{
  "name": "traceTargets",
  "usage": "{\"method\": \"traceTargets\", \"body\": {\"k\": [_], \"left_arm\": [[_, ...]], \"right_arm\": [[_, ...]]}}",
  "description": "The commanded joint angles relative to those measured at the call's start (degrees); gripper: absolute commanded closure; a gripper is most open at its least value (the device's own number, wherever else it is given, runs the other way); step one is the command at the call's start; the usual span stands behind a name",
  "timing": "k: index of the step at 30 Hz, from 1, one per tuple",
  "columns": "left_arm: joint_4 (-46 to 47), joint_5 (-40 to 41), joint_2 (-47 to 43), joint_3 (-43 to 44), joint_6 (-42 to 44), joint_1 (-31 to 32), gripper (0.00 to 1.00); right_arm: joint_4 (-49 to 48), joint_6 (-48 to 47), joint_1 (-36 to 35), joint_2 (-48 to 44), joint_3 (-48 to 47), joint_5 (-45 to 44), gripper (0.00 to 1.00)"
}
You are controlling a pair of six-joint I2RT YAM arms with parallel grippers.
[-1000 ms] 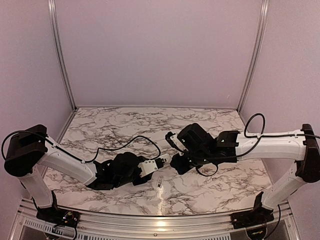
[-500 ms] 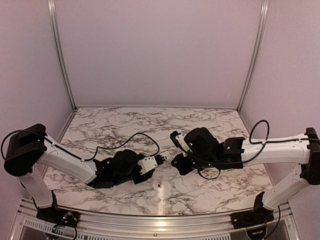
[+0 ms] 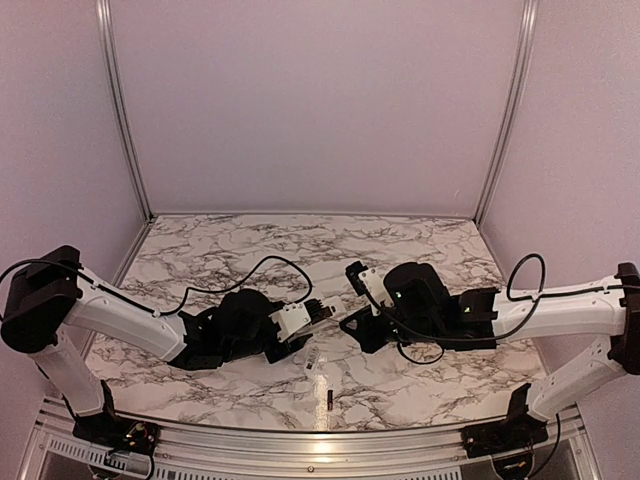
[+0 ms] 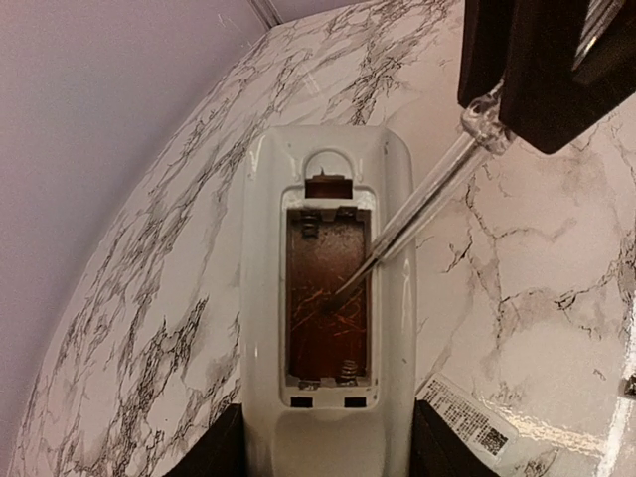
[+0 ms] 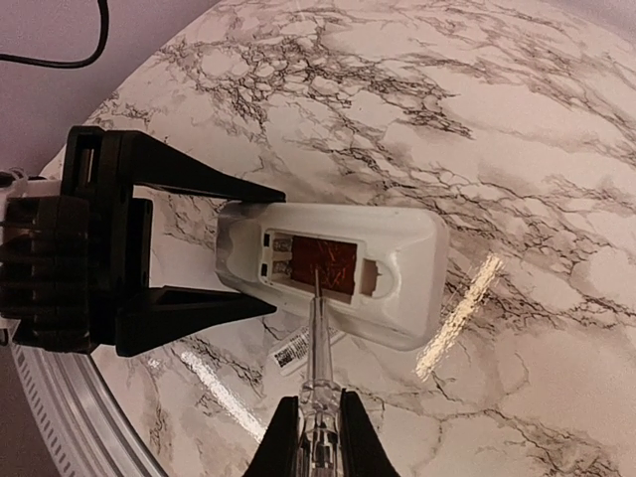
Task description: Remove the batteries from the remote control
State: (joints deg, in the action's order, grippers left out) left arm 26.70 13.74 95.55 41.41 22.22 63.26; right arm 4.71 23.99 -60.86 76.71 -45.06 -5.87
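Note:
My left gripper [image 3: 310, 320] is shut on the white remote control [image 4: 328, 298] and holds it low over the table, with its open recess [image 4: 328, 293] facing up. The dark-reddish recess shows no batteries, only spring contacts. My right gripper [image 5: 318, 437] is shut on a clear-handled thin grey rod [image 5: 316, 328], and the rod's tip rests inside the recess. One tiny dark battery [image 3: 329, 400] lies on the table near the front edge. The other battery is not in view. In the top view the right gripper [image 3: 352, 325] sits just right of the remote [image 3: 322, 312].
The short white cover piece [image 3: 314, 362], with a printed label, lies on the marble table [image 3: 250, 250] just below the remote. It also shows in the left wrist view [image 4: 467, 417] and the right wrist view [image 5: 295, 350]. A metal rail [image 3: 300, 455] runs along the front edge.
A small dark battery now lies near the front edge, where nothing showed before. The right arm has shifted right and lower. The left gripper has moved slightly up with the remote.

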Motion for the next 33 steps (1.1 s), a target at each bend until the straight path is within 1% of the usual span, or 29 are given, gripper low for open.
{"method": "traceTargets", "body": {"k": [1, 14, 22, 25, 29, 33], "left_arm": [[3.2, -2.0, -2.0, 0.3, -1.0, -0.1, 1.0], [2.2, -1.3, -1.8, 0.9, -1.2, -0.3, 1.0], [0.2, -1.0, -0.7, 2.8, -2.5, -0.4, 1.0], [-0.8, -0.6, -0.3, 3.9, -3.5, -0.5, 1.0], [-2.4, 0.2, 0.2, 5.3, -5.0, -0.7, 1.0], [-4.1, 1.5, 1.0, 6.7, -7.2, -1.3, 1.0]], "right_arm": [[0.0, -0.3, 0.3, -0.2, 0.3, -0.3, 1.0], [1.0, -1.1, 0.3, -0.7, -1.7, 1.0, 1.0], [0.7, -1.1, 0.3, -5.7, -1.0, 3.5, 1.0], [1.3, -1.1, 0.3, -8.3, -0.4, 2.6, 1.0], [3.4, -0.7, 0.3, -11.1, 0.3, -0.8, 1.0], [3.4, -0.1, 0.3, -15.3, 2.0, -3.3, 1.0]]}}
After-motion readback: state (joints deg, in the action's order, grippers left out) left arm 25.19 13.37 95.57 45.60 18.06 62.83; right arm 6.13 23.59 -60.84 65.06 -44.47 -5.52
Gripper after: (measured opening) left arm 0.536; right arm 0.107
